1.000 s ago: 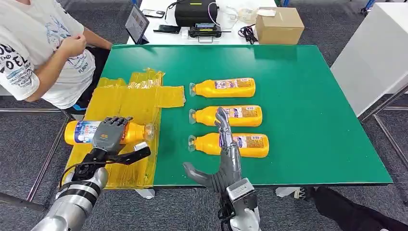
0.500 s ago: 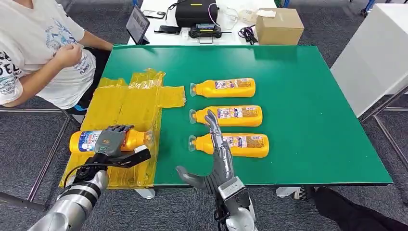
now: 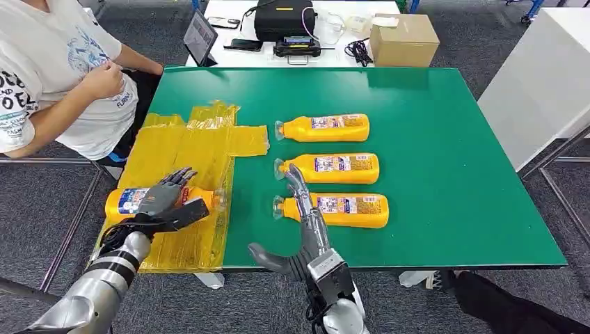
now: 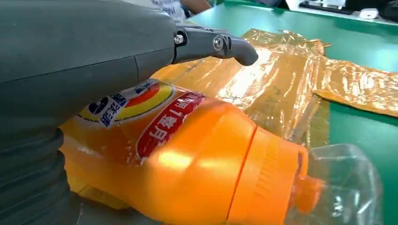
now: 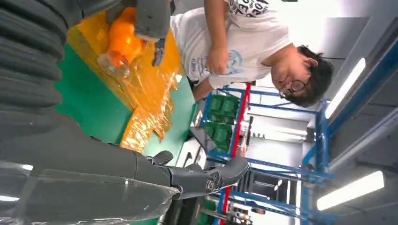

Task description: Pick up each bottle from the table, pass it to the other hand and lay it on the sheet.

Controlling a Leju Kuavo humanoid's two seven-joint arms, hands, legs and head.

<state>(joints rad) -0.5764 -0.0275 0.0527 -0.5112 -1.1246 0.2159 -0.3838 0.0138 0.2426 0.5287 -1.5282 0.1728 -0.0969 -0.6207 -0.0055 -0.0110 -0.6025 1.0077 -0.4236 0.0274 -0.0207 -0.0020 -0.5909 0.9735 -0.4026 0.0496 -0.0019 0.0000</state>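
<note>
Orange plastic bottle (image 3: pixel 149 201) with the clear cap lies on the crinkled yellow sheet (image 3: pixel 182 149) at the green tabletop's (image 3: pixel 445 167) edge, my left robot hand (image 3: pixel 167 200) cupped over it. I judge this the laying step; next I release. My right robot hand (image 3: pixel 299 209) hangs spread, empty, near three more orange bottles (image 3: pixel 330 168).

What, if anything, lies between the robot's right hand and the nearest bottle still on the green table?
Nothing visible. The right hand is open, its fingers reaching over the neck end of the nearest bottle, with bare green table around them.

Cardboard box (image 3: pixel 405 38), tablet (image 3: pixel 200 35), seated person (image 3: pixel 49 76)
</note>
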